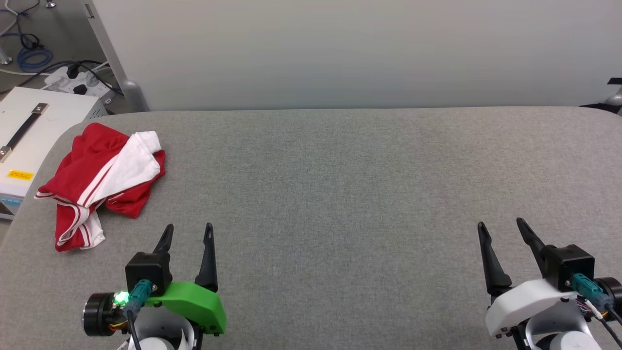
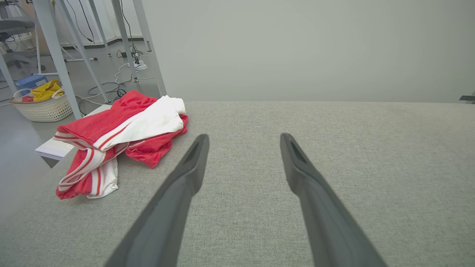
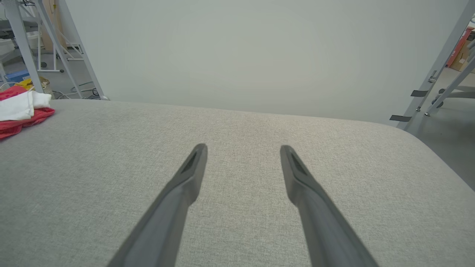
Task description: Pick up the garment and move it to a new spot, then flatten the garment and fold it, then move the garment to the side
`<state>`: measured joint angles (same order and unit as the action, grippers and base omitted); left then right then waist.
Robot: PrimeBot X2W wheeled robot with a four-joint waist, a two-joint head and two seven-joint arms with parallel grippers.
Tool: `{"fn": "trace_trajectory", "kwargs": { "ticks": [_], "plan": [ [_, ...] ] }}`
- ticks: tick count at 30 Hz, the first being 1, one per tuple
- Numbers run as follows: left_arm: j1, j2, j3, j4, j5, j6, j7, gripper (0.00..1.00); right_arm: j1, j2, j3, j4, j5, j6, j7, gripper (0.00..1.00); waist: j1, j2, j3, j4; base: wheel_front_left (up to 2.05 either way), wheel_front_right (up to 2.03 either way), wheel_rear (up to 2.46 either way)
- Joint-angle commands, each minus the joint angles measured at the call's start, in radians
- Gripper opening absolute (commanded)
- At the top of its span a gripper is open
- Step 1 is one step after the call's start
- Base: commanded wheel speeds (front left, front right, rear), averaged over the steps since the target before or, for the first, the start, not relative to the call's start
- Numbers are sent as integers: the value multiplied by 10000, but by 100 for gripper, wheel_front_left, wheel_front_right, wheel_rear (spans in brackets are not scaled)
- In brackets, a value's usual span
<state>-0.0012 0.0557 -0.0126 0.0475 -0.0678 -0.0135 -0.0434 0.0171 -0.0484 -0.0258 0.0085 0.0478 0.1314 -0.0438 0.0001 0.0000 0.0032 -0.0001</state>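
— Garment lies crumpled at the far left corner of the grey fabric-covered table, is that right?

— Yes. It is a loose heap: the red body is bunched up, a white sleeve is folded across its top, and a second white patch shows at its near end.

— Any trim?

— Thin white-and-red stripes run along the sleeve seam and along the edge at the near end. One red flap spreads toward the right.

— Does it hang off the table?

— Its left edge reaches the table's rounded rim. Whether it overhangs, I cannot tell.

— And the grippers?

— The left gripper is at the near edge, nearer than the heap and a little to its right, not touching it. Its two dark fingers are spread wide with nothing between them. The right gripper is well apart at the near right, its jaws likewise wide and empty.

— What stands beside that corner?

— A white box with a dark handle, just left of the table.
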Motion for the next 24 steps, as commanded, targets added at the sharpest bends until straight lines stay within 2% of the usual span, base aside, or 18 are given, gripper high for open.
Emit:
{"fn": "trace_trajectory", "kwargs": {
  "ticks": [1,24],
  "plan": [
    [-44,-11,-11,30,-155,-54,-105,100,2,-8,-23,-47,115,0,-132,100,0,0,1,0,0,0,0],
    [14,-21,-133,134,-813,-255,-578,100,100,-10,-113,-375,350,-2,-597,100,0,0,-44,33,0,0,0]
  ]
}}
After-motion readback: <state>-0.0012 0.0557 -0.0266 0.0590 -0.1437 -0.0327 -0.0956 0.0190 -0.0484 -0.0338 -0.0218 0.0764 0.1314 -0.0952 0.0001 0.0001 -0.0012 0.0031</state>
